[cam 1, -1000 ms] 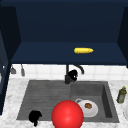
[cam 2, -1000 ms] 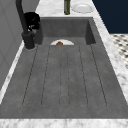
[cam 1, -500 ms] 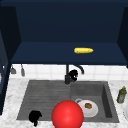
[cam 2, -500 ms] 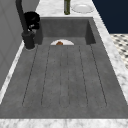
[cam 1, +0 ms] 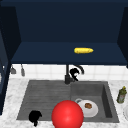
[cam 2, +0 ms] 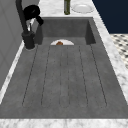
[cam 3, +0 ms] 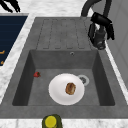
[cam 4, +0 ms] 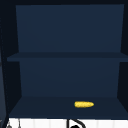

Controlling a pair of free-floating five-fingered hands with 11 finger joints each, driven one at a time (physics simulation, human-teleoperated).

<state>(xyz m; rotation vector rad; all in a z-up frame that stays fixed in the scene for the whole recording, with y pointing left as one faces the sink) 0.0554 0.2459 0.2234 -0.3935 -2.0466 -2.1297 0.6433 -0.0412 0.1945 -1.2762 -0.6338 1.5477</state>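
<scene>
My right hand point(cam 1: 74, 73) is at the black faucet point(cam 1: 67, 76) behind the sink, its fingers curled down on either side of the faucet point(cam 3: 100, 37); the same hand point(cam 3: 101, 19) shows in the right side view and also point(cam 2: 32, 12) in the left side view. My left hand point(cam 1: 35, 117) hangs with relaxed fingers over the sink's front left corner, holding nothing, and appears as a hand point(cam 3: 10, 5) at the right side view's top left. A white plate point(cam 1: 93, 111) with a brown piece of food point(cam 3: 70, 88) lies in the basin point(cam 3: 62, 61).
A red round thing point(cam 1: 67, 115) shows in front of the sink in the front view. A yellow corn cob point(cam 1: 83, 50) lies on the cabinet's lower shelf point(cam 4: 50, 106). A green bottle point(cam 1: 121, 95) and a white dish point(cam 2: 81, 8) stand on the counter right of the sink. The ribbed drainboard point(cam 2: 65, 75) lies left.
</scene>
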